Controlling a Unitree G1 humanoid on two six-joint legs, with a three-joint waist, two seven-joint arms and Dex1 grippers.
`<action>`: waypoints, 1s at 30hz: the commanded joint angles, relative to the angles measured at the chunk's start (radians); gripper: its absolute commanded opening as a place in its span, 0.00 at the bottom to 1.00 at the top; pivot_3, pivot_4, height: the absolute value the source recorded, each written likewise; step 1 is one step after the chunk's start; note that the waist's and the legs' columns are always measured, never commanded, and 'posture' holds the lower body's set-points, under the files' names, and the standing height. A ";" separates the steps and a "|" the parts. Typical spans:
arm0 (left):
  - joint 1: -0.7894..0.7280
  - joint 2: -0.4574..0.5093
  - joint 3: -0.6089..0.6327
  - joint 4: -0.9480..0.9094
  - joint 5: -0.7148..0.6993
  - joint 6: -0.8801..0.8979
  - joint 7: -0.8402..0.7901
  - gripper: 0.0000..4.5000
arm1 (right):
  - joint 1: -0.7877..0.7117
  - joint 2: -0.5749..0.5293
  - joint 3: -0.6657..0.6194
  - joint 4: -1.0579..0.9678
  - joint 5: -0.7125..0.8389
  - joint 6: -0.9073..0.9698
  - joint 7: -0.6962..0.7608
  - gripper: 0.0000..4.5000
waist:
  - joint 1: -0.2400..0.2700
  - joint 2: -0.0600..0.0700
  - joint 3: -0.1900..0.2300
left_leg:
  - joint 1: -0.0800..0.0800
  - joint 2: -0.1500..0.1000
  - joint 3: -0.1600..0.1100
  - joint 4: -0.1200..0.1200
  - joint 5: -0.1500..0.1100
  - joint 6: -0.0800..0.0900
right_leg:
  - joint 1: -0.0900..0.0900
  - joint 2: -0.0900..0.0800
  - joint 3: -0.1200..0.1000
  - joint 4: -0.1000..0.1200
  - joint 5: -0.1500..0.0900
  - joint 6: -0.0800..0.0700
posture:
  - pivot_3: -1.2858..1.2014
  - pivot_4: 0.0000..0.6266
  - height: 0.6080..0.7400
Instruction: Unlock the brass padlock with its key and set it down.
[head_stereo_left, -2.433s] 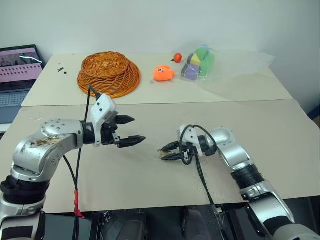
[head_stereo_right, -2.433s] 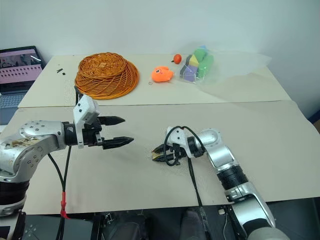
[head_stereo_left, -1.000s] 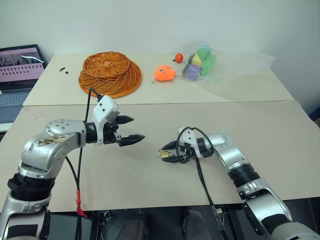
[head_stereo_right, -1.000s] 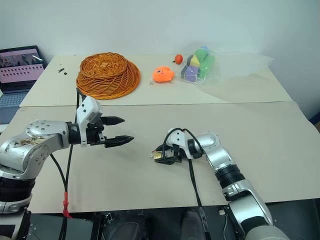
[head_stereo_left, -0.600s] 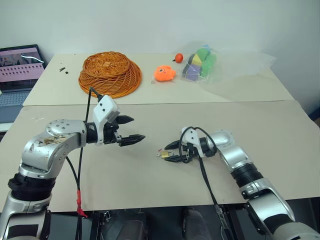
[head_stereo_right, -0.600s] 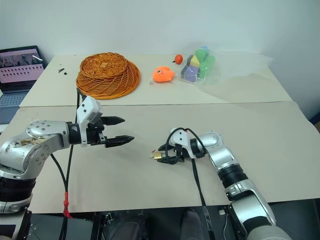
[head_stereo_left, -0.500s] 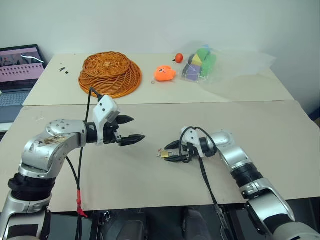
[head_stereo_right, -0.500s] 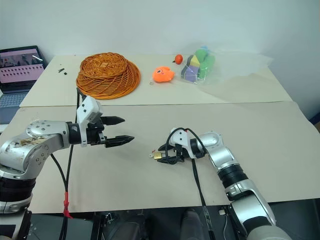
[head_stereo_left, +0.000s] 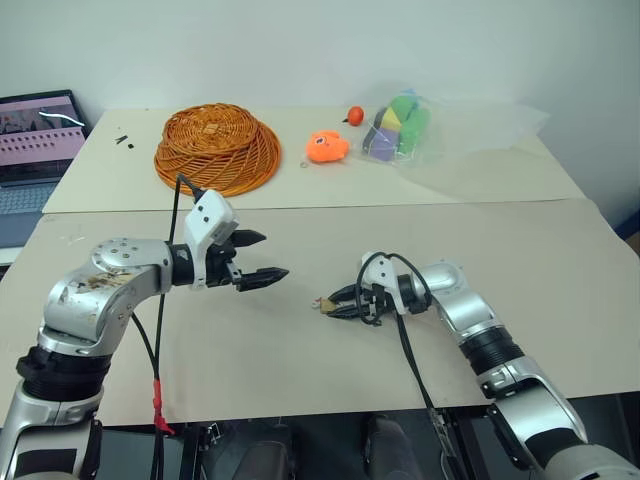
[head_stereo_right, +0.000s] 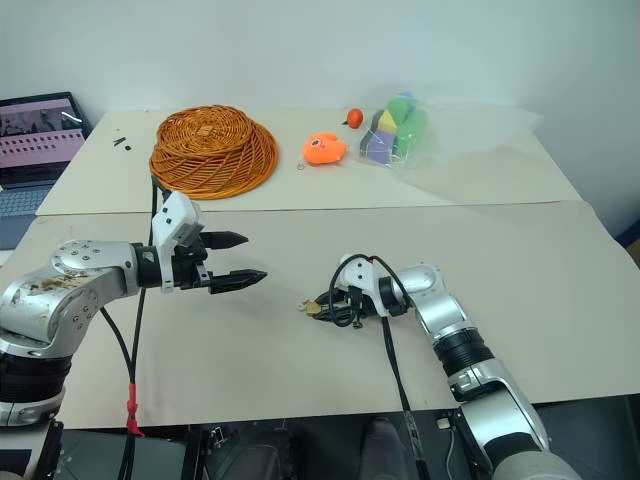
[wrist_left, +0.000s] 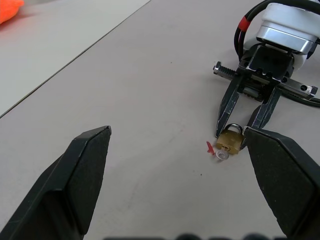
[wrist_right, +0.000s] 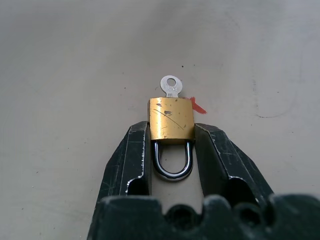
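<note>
Your right hand (wrist_right: 171, 131) grips the brass padlock (wrist_right: 171, 120) on the tabletop (head_stereo_left: 300, 370).
Its key (wrist_right: 170, 86) sticks out at the lock's nine o'clock; your left hand (head_stereo_left: 258, 256) hovers spread wide, empty, near nine o'clock.

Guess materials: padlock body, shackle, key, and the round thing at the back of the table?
Brass padlock body: yellow-gold metal, looks like brass, scuffed, dull sheen. Shackle: silvery polished steel by its bright glint. Key: pale silver metal, matte. Basket: orange woven wicker or rattan, judging by the visible weave.
</note>
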 joint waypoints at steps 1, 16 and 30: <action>-0.006 -0.002 0.022 -0.007 -0.011 -0.013 -0.004 1.00 | -0.002 -0.022 -0.019 -0.070 0.008 0.012 -0.005 0.20 | 0.000 0.000 0.000 | 0.000 0.000 0.000 0.000 0.000 0.000 | 0.000 0.000 0.000 0.000 0.000 0.000 | 0.52 0.24 0.99; -0.004 -0.140 0.077 0.025 -0.136 0.154 0.116 1.00 | -0.065 -0.199 -0.089 -0.371 0.028 0.096 -0.010 0.20 | 0.006 0.000 0.000 | -0.001 0.000 0.000 0.000 0.000 0.000 | 0.000 0.000 0.000 0.000 0.000 0.000 | 0.52 0.24 0.99; -0.128 -0.400 0.406 0.173 -0.449 0.709 0.456 0.94 | -0.043 -0.287 -0.121 -0.401 0.030 0.057 -0.026 0.20 | 0.021 0.000 0.000 | -0.001 0.000 0.000 0.001 0.000 0.000 | 0.000 0.000 0.000 0.000 0.000 0.000 | 0.52 0.24 0.99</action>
